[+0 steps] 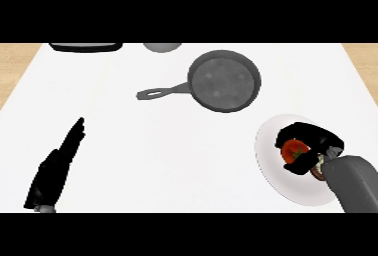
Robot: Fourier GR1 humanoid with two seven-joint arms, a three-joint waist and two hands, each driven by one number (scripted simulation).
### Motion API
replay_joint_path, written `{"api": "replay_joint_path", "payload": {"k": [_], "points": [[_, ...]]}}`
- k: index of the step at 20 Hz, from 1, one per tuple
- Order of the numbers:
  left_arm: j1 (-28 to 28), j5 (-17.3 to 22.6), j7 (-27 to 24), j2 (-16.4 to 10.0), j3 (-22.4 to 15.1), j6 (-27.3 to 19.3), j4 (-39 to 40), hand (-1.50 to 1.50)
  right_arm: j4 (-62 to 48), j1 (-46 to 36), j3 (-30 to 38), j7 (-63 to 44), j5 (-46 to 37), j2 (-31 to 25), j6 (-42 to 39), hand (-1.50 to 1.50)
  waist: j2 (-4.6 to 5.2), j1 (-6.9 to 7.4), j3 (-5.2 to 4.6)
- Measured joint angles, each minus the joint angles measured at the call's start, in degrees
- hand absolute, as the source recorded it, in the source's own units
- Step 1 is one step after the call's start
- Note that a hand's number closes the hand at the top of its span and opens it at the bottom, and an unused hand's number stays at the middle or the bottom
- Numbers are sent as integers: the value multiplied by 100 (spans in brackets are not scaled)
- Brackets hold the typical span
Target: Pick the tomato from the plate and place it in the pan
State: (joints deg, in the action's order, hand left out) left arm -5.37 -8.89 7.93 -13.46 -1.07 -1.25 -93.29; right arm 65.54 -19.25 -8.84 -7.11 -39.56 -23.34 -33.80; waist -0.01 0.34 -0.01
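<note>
Head view: your right hand (308,133) curls round the tomato (295,148) on the plate (294,192); your left hand (55,166) rests straight-fingered, with the pan (224,80) well apart.

It was a kitchen: a white counter (148,140) held a frying pan (224,80) at upper centre and a plate (269,161) at lower right. The dark item (86,46) upper left was perhaps cookware.

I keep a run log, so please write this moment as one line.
phase: grasp | right hand: curled round tomato, over plate | left hand: open, resting at left | pan: empty
</note>
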Motion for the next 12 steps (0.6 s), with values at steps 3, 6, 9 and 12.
{"api": "replay_joint_path", "payload": {"k": [3, 6, 9, 12], "points": [[141, -41, 171, 26, 51, 49, -34, 0, -90, -48, 112, -3, 42, 160, -115, 150, 0, -9, 0], [63, -79, -18, 76, 111, 57, 73, 0, -68, 112, 273, -127, 59, 276, -69, 150, -4, -35, -1], [-1, -64, -8, 58, 183, 31, 75, 0, -134, 310, 792, -1251, 101, 696, 492, 150, -46, -167, -21], [-102, -55, 7, 53, 256, -18, 80, 0, -111, 497, 1368, -2349, 66, 987, 1255, 150, -127, -374, -83]]}}
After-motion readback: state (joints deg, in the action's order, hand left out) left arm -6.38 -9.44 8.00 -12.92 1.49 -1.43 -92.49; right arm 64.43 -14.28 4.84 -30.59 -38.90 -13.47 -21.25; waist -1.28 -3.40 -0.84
